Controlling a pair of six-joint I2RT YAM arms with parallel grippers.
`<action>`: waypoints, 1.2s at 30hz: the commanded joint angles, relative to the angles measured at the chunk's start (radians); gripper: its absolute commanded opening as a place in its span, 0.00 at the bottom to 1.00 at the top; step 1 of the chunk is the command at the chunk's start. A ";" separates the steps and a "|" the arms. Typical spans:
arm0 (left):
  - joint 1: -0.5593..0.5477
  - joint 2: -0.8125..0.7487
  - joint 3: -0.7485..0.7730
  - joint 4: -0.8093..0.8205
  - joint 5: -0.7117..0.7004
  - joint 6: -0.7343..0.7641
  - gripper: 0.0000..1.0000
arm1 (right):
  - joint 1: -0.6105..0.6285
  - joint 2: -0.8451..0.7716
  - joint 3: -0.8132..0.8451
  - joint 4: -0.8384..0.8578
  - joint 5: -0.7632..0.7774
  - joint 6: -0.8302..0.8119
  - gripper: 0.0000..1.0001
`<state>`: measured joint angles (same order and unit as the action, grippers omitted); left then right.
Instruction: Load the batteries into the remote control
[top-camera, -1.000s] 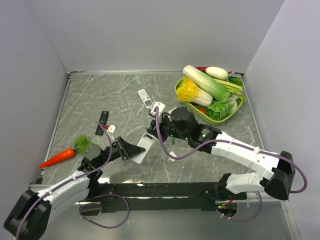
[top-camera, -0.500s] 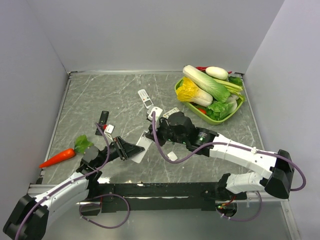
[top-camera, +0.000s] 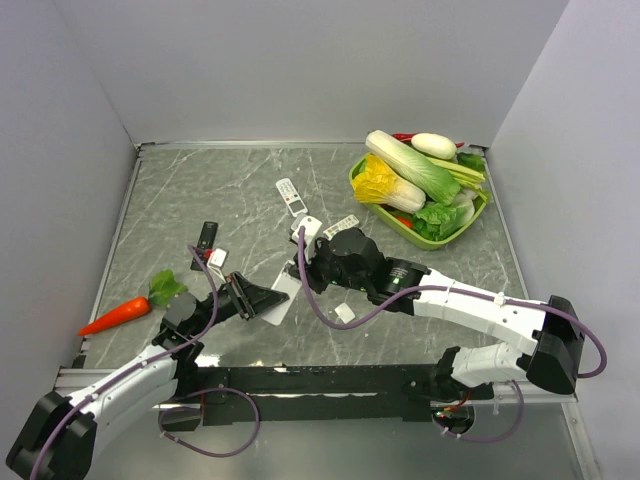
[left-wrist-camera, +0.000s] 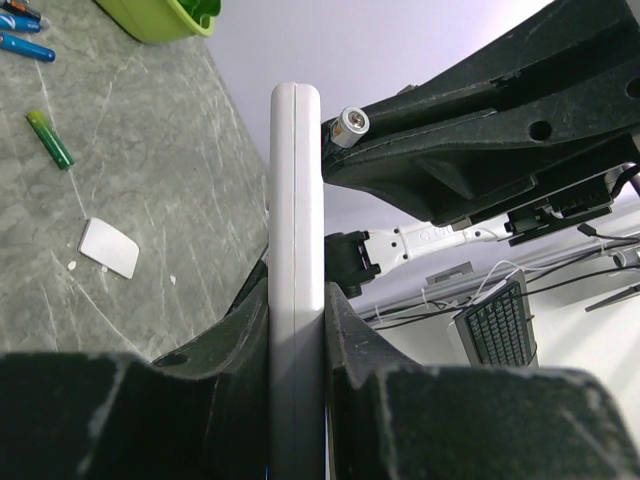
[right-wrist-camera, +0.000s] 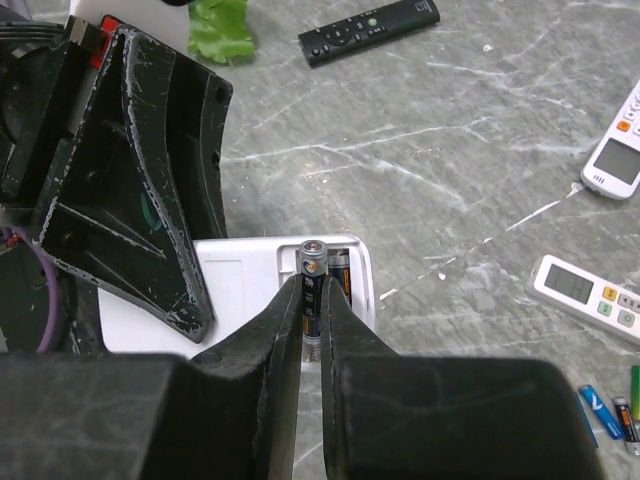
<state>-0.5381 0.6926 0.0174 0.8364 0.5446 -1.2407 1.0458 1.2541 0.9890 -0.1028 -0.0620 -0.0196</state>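
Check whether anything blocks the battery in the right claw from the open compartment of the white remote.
Nothing visible does. The right claw holds a dark battery directly at the open compartment of the white remote, which the left claw clamps by its edges. The left claw's finger lies beside the compartment, not across it.

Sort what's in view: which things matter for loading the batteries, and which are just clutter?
Job: white remote in left gripper; battery in right gripper; spare batteries; loose white cover.
Lying about: black remote; other white remotes; carrot; vegetable basket.
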 joint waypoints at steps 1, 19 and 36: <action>-0.003 -0.036 -0.096 0.053 -0.014 0.009 0.02 | 0.006 0.010 0.005 -0.006 0.022 -0.002 0.00; -0.003 -0.064 -0.086 0.017 -0.012 0.037 0.02 | 0.034 0.073 0.082 -0.152 0.031 0.003 0.13; -0.003 -0.068 -0.089 0.007 -0.014 0.032 0.02 | 0.036 0.021 0.094 -0.150 0.034 0.018 0.28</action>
<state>-0.5381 0.6437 0.0174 0.7280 0.5262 -1.2156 1.0733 1.3098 1.0439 -0.2111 -0.0299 -0.0154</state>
